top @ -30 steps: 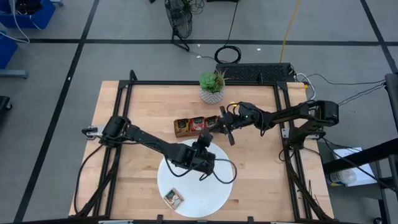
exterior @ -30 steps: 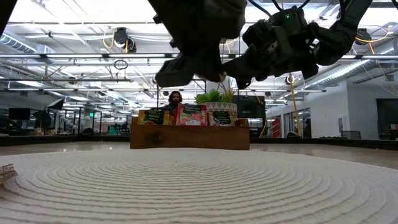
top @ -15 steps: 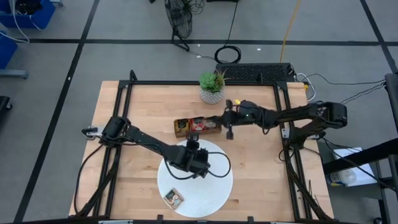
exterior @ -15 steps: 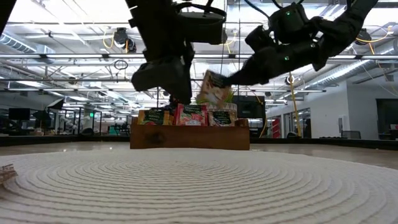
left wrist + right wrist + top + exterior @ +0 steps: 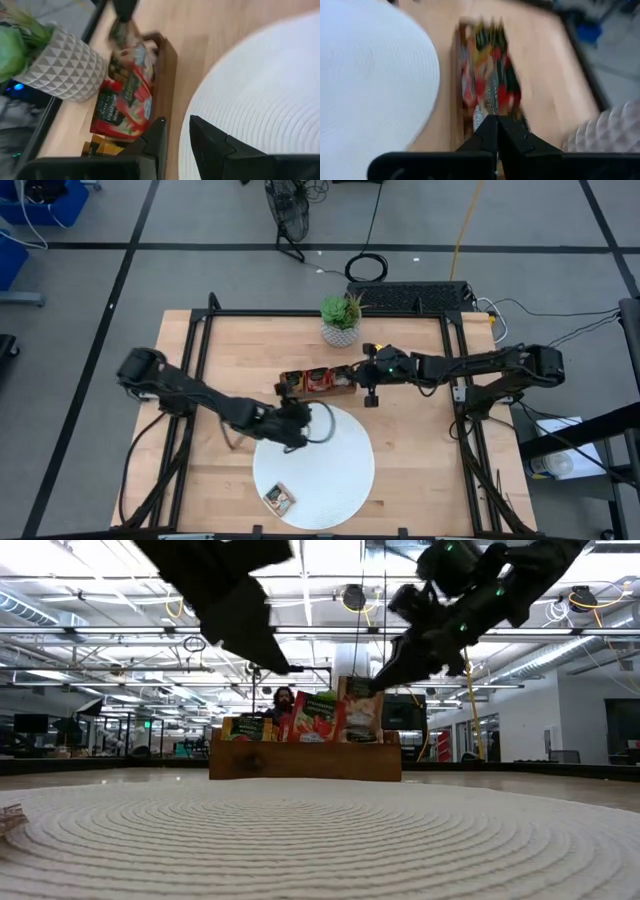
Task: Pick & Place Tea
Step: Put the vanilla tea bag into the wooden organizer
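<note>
Overhead first: shows the left gripper at the left end of the wooden tray, which sits mid-worktop a little toward the far edge, just short of a potted plant. Puts the right gripper at the tray's right end, reached in from the worktop's right edge. Shows also a white plate by the near edge with a lone sachet lying close to its near-left rim. Next, at table height: catches a tan tea sachet standing tilted above the tray's right-hand compartment, its upper corner seemingly pinched in the right gripper's closed tips, beside red sachets leaning in the middle compartment. Then from the left wrist: reveals a narrow gap between the left fingers and nothing in it, with tray and plate rim just ahead. Lastly from the right wrist: looks down past fingers pressed together onto packed sachets in the tray. Reads as the placing step, sachet partly lowered into its slot. Calls next for easing it fully down, letting go, and lifting clear without dragging neighbours out.
</note>
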